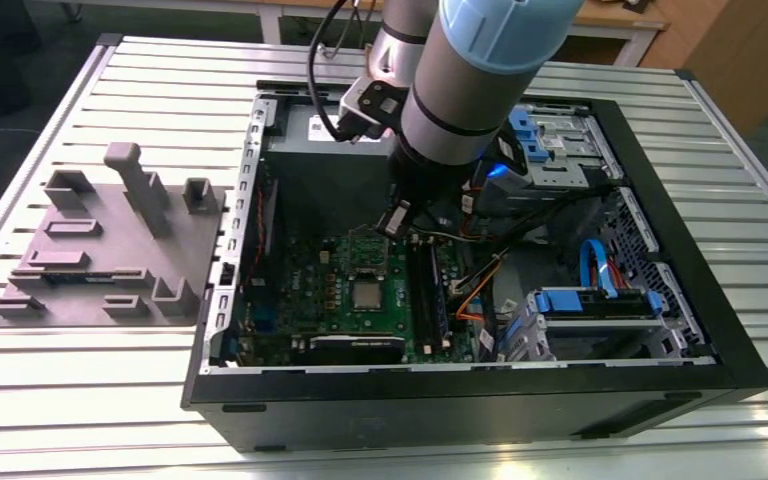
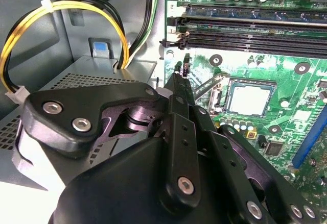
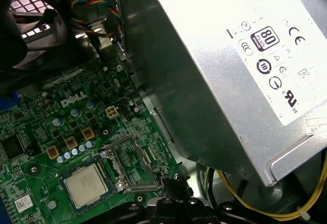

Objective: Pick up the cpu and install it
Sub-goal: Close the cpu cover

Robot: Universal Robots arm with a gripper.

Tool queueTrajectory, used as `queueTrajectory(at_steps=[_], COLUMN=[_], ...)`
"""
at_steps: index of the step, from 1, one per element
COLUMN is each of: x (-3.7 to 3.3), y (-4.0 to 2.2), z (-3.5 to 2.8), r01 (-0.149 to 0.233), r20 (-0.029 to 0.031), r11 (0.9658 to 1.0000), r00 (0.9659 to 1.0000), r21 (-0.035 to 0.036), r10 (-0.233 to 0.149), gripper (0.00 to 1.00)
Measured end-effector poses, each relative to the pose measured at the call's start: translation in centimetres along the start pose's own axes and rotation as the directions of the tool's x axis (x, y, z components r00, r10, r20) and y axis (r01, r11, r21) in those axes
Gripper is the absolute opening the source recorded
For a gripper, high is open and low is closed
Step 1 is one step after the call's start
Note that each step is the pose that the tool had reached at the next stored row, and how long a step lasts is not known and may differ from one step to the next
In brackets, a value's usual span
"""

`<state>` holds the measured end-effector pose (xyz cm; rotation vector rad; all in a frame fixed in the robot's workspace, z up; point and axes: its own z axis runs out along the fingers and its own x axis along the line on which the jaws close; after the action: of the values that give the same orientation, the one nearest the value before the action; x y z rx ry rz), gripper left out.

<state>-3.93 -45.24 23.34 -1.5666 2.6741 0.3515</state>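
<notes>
The cpu (image 1: 365,293) lies flat in its socket on the green motherboard (image 1: 317,300), silver top up, inside the open computer case. Both wrist views show the same chip, cpu (image 2: 249,100) and cpu (image 3: 86,184), with the socket's metal frame (image 3: 129,169) swung open beside it. My gripper (image 1: 398,222) hangs above the board, a short way from the socket toward the grey power supply. Its black fingers (image 2: 179,89) are pressed together, and the gripper (image 2: 182,69) is shut with nothing in it. The gripper's tip (image 3: 175,184) stands next to the open frame.
The grey power supply (image 3: 245,55) with a white label rises close beside the gripper. Yellow and black cables (image 2: 66,9) loop near it. Memory slots (image 2: 255,27) run past the socket. A grey moulded plate (image 1: 104,250) with upright blocks lies outside the case on the exterior view's left.
</notes>
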Motion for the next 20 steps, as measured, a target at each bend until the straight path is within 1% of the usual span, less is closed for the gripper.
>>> queueTrajectory(at_steps=[11, 20], x=[0.0, 0.08], y=[0.11, 0.28], z=[-0.22, -0.33], r01=[0.003, 0.01], r20=[-0.0003, -0.002], r11=[1.0, 1.0], r00=[1.0, 1.0], r21=[-0.0005, -0.0013], r10=[-0.003, -0.01], gripper=[0.1, 0.1])
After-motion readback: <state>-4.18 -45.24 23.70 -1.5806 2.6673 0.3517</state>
